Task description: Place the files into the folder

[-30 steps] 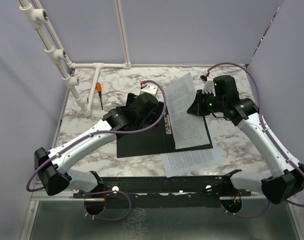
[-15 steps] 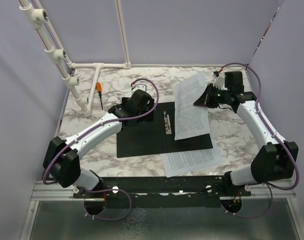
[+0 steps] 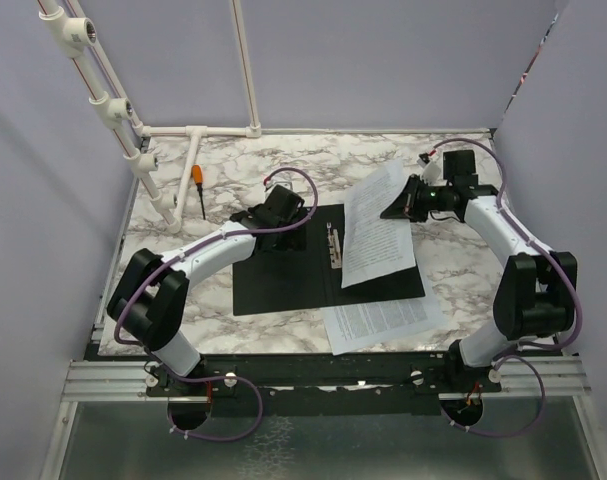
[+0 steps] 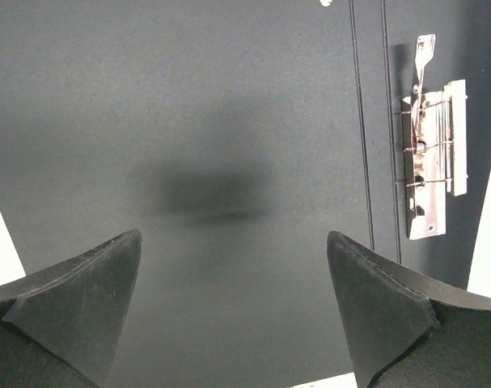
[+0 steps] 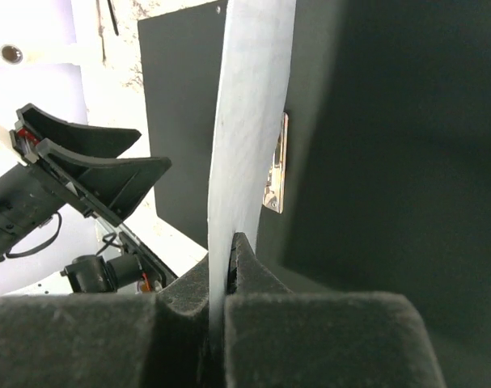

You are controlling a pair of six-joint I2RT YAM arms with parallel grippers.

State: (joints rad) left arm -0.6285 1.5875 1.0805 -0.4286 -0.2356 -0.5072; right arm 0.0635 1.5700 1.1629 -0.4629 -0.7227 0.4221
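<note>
The folder (image 3: 283, 285) lies open on the marble table, black inside up, with its metal spine clip (image 3: 333, 245) in the middle. One sheet of the files (image 3: 378, 235) slopes over the folder's right half. My right gripper (image 3: 403, 203) is shut on its raised far-right edge. In the right wrist view the sheet (image 5: 253, 121) runs edge-on out of the right gripper (image 5: 229, 250), with the clip (image 5: 276, 174) beyond. Another printed sheet (image 3: 383, 320) lies flat, partly under the folder's near edge. My left gripper (image 4: 233, 236) hangs open over the black left half (image 4: 229, 121), holding nothing.
An orange-handled screwdriver (image 3: 197, 180) lies at the back left. A white pipe frame (image 3: 193, 132) runs along the back and left edges. Purple walls close in the table on three sides.
The left arm has dropped lower and drawn back left, its gripper now over the folder's left half. The right gripper, still holding the sheet, has carried its far edge slightly right.
</note>
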